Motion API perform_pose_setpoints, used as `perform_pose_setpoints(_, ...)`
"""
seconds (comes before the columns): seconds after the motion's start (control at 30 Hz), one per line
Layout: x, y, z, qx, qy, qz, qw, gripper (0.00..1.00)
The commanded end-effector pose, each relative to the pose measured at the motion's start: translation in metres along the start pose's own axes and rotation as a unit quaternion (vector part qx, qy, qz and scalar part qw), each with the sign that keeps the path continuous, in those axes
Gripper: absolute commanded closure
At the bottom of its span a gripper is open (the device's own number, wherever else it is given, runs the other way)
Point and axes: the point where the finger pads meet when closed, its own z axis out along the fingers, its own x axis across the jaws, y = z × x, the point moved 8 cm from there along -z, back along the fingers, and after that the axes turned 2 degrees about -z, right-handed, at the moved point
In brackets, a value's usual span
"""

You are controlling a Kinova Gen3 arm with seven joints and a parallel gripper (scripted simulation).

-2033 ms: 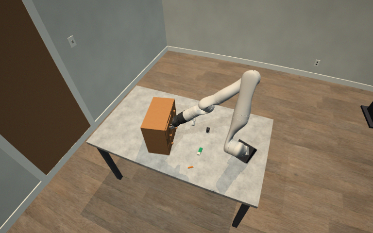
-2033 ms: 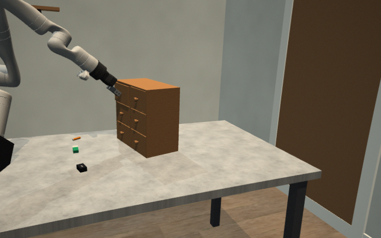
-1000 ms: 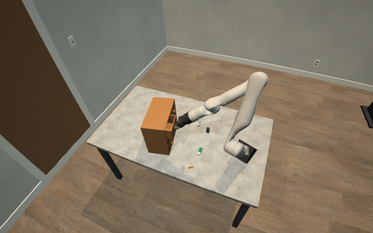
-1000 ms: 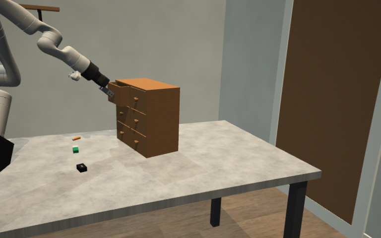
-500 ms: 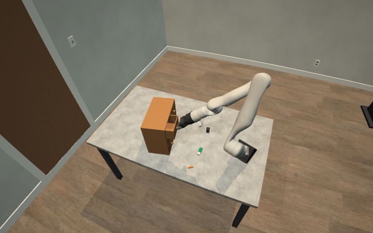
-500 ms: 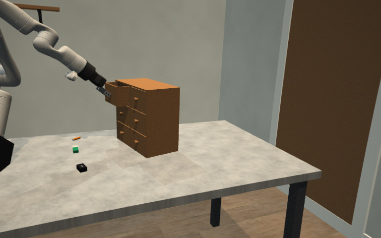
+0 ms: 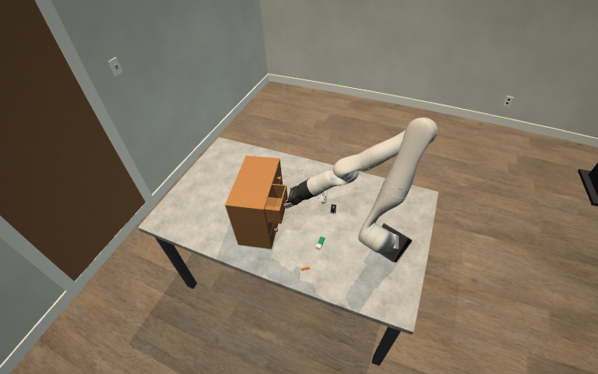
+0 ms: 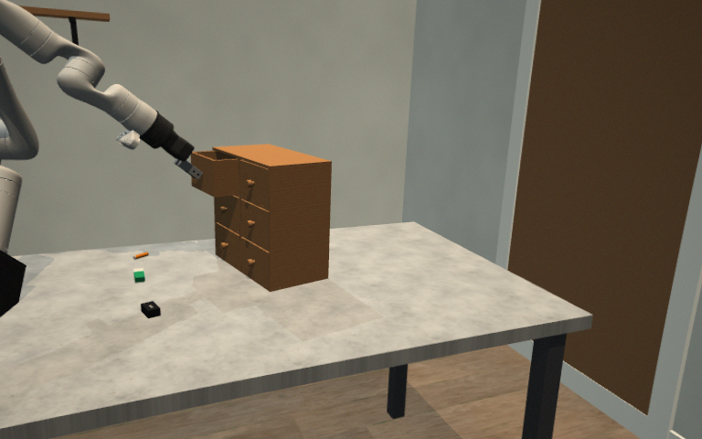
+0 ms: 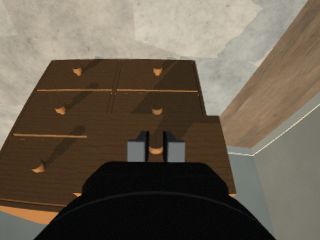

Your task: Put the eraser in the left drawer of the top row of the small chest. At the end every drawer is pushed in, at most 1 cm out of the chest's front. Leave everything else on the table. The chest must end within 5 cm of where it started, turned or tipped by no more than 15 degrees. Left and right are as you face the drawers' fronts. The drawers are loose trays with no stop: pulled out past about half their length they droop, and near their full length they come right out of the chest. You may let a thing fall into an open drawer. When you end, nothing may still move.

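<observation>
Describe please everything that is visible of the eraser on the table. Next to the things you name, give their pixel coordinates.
The eraser (image 7: 320,242) (image 8: 139,275) is a small oblong block, mostly green with one white end. It lies flat on the table (image 7: 353,282) (image 8: 414,289), before the chest (image 7: 253,182) (image 8: 300,222), between the orange stick (image 7: 305,268) (image 8: 141,255) and the black box (image 7: 333,209) (image 8: 150,309). Only the table touches it. Its material is unclear.

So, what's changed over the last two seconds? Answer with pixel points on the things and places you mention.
The top-left drawer (image 7: 274,216) (image 8: 225,178) (image 9: 207,150) has slid well out of the chest (image 7: 251,185) (image 8: 300,222) (image 9: 95,122), drawn back by the gripper (image 7: 286,205) (image 8: 197,176) (image 9: 155,142), its fingers on the knob (image 9: 156,150). No new grasp or release shows. Chest, other visible drawers, eraser (image 7: 320,242) (image 8: 139,275), orange stick (image 7: 305,268) (image 8: 141,255) and black box (image 7: 333,209) (image 8: 150,309) stayed put.
</observation>
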Motion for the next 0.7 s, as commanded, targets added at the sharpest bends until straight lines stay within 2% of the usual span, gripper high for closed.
perform_pose_setpoints(0.0,0.0004,-0.0023,-0.0014,0.001,0.002,-0.002,1.000,0.63)
perform_pose_setpoints(0.53,0.0004,-0.0023,-0.0012,0.001,0.002,-0.003,1.000,0.63)
perform_pose_setpoints(0.63,0.0005,-0.0023,-0.0012,0.001,0.002,-0.003,1.000,0.51)
perform_pose_setpoints(0.67,0.0005,-0.0023,-0.0012,0.001,0.002,-0.003,1.000,0.51)
